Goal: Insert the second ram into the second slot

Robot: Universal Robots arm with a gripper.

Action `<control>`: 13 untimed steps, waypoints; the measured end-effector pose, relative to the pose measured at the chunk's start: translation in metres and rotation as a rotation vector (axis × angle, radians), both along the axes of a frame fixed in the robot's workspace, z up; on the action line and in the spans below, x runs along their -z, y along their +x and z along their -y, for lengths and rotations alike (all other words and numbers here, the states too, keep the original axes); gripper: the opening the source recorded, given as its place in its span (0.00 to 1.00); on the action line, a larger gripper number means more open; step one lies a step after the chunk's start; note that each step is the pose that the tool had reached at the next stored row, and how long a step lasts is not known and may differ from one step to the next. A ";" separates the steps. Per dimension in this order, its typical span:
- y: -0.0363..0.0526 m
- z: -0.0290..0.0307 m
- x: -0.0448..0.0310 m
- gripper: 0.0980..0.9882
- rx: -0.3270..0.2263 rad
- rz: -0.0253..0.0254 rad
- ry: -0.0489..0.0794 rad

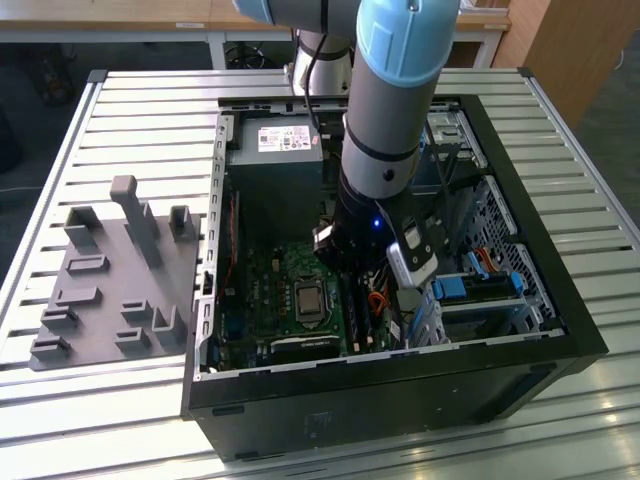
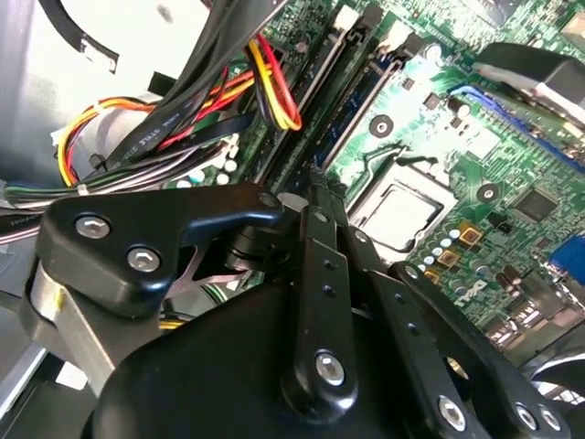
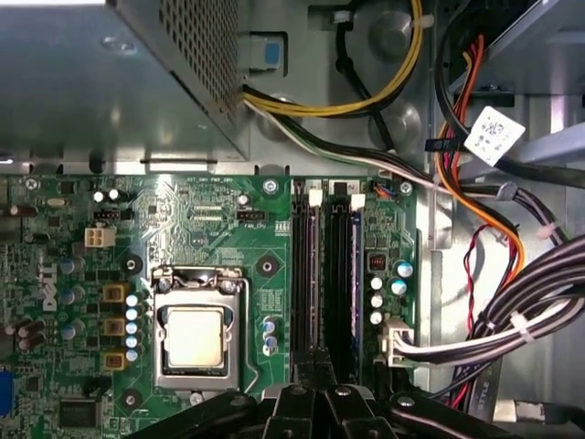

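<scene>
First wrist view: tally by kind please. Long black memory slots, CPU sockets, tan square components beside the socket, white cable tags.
Memory slots: 4
CPU socket: 1
Tan square components: 3
White cable tag: 1
Total: 9

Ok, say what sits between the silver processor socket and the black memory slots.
First wrist view: green board, small blue-topped capacitors, one mounting hole.
</scene>
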State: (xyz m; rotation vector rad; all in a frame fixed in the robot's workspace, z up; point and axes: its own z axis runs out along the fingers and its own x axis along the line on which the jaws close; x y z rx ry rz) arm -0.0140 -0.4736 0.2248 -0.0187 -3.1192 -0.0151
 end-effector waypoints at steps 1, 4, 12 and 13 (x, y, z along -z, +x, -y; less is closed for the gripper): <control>-0.0001 0.0002 0.0000 0.01 0.000 0.0000 0.000; -0.0002 0.0018 0.0000 0.01 0.000 0.0000 -0.004; -0.0002 0.0258 0.0006 0.01 0.004 0.0000 -0.023; -0.0002 0.0262 0.0006 0.01 0.004 0.0000 -0.024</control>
